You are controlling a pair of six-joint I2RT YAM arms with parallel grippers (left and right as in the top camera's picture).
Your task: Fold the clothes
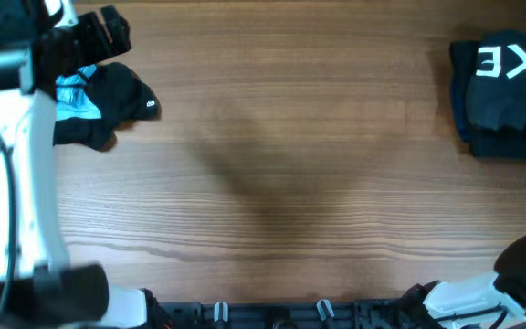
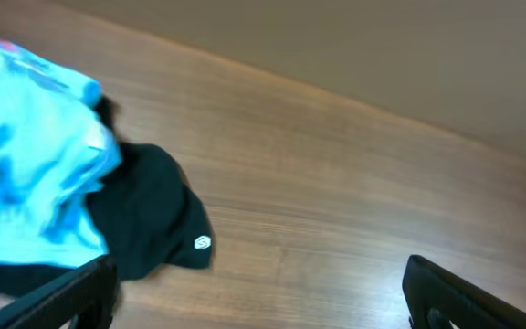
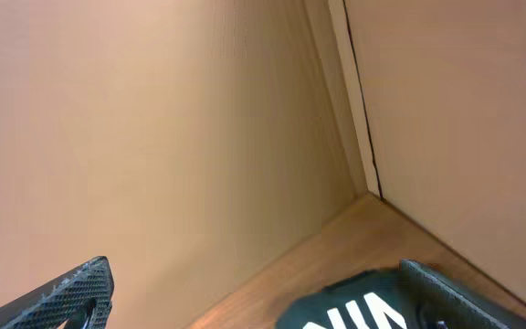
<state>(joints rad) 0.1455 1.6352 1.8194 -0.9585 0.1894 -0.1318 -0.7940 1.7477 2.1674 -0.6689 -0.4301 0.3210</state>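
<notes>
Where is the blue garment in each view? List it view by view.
Overhead: far left, blue garment touching black cloth.
Left wrist: left edge, against the same black cloth.
Right wrist: not in it.
Shared landmark: the black cloth's white logo.

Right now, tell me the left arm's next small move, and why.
Probably lower the open, empty left gripper onto the crumpled black garment and pinch an edge: it lies bunched with the light blue garment, while the lettered shirt already looks folded.
</notes>
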